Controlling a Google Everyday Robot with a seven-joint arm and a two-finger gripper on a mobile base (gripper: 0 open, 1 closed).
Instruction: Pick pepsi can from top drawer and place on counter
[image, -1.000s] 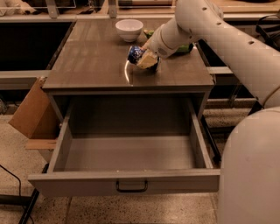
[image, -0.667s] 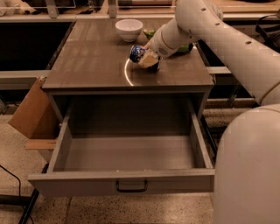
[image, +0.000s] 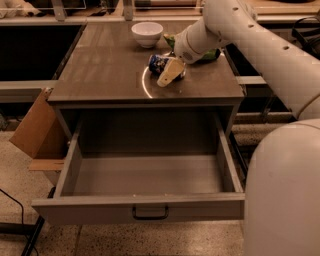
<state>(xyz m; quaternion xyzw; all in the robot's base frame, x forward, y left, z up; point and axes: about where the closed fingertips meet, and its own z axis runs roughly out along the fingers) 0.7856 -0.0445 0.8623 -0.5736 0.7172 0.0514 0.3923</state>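
Dark-blue can (image: 158, 63) lies on its side, low at the middle-right of the counter (image: 100, 70); whether it touches the top I cannot tell. The pale fingers (image: 169, 76) are wide open beside it. The drawer (image: 145, 175) stands open on the near side. To finish well, grip the can, bring it upright, rest its base flat on the counter, then part the fingers gently and lift straight off, staying off the bowl (image: 147, 34) at the far edge and the green bag (image: 212, 52) to the right
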